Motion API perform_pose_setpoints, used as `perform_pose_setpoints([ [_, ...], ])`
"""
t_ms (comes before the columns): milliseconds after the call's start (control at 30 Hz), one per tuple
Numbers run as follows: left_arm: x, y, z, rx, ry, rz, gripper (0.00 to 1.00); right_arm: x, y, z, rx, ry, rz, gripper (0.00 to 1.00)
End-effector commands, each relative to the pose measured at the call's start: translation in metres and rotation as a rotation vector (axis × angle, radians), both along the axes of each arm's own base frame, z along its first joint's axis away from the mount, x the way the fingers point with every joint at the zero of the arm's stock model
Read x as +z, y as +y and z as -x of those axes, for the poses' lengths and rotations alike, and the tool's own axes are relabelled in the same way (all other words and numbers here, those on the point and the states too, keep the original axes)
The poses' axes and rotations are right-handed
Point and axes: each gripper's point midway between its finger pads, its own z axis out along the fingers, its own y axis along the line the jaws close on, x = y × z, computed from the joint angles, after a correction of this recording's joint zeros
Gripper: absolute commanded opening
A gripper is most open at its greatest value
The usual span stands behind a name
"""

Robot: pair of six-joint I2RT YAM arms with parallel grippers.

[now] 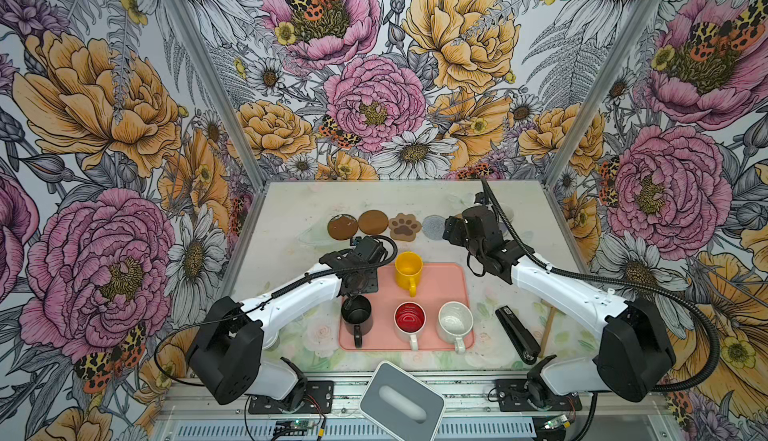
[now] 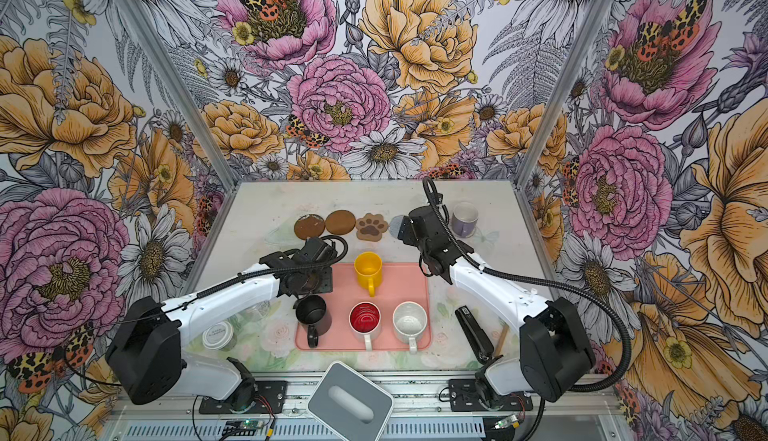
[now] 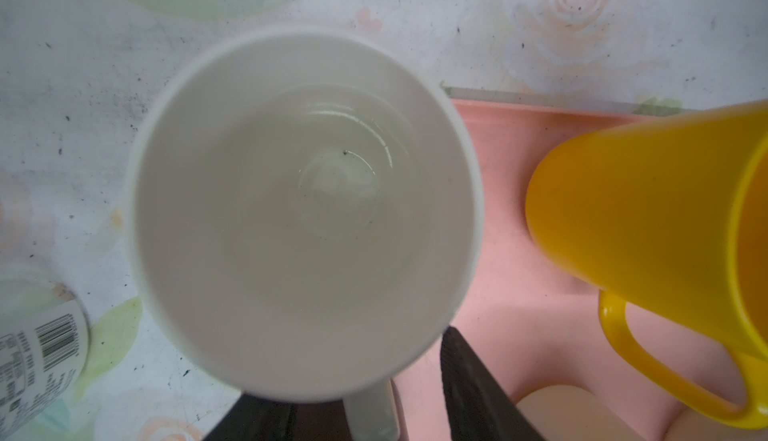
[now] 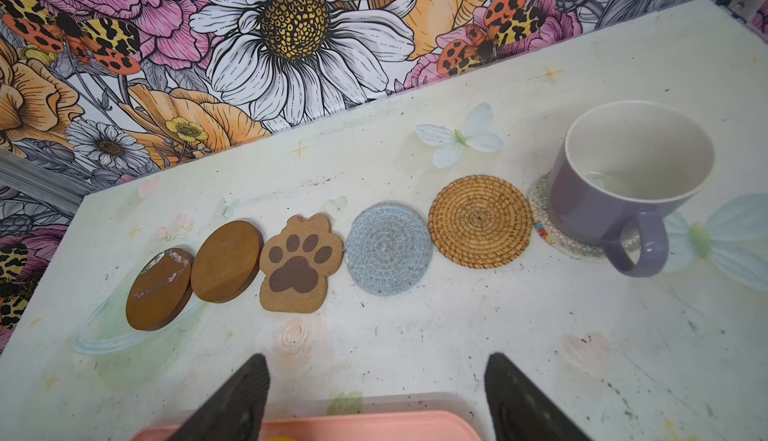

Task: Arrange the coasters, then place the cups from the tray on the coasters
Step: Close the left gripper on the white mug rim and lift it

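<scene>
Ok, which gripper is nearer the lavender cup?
Right. The right gripper hangs open by the grey coaster, close to the lavender cup; the left gripper is at the cream-white cup by the tray.

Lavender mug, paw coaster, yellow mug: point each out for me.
lavender mug [image 4: 590,210], right wrist view, on its outer wall.
paw coaster [image 4: 296,273], right wrist view, on the big middle pad.
yellow mug [image 1: 409,268], in a top view, on its inside wall.

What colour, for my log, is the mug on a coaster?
Lavender mug, white inside; best in right wrist view.
</scene>
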Motion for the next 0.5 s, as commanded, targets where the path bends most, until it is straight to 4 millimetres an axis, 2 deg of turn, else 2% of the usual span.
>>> perform_pose_setpoints([
  [0,-0.006,0.002,-0.003,0.010,0.003,0.006,0.54,0.000,0.000,-0.005,-0.008,-0.008,-0.016,0.83],
  [300,-0.015,0.001,-0.006,0.002,0.023,-0.014,0.51,-0.001,-0.002,-0.004,-0.011,-0.008,-0.016,0.83],
  [467,-0.017,0.001,-0.006,0.002,0.028,-0.018,0.44,0.000,-0.004,-0.003,-0.016,-0.008,-0.017,0.83],
])
